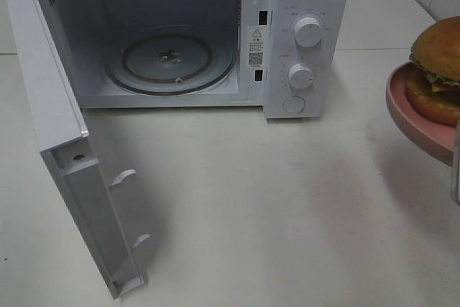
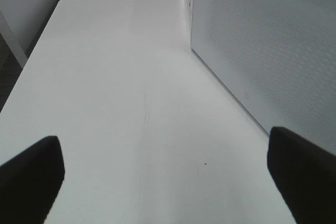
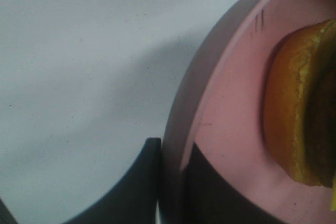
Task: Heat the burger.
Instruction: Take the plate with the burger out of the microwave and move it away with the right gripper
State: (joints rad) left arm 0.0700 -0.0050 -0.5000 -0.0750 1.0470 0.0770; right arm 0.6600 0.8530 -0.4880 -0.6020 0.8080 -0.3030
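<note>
Right gripper (image 3: 170, 182): clamped on pink plate (image 3: 226, 114) rim, burger (image 1: 437, 70) aboard (raised off worktop (image 1: 287, 206)); left gripper (image 2: 168, 174): fingers apart.

burger (image 1: 438, 48) on plate (image 1: 413, 116), right of open microwave (image 1: 305, 5)

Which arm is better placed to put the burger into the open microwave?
The right. Its jaws are shut on the pink plate carrying the burger; the microwave door is open. The left jaws are open, holding nothing.
</note>
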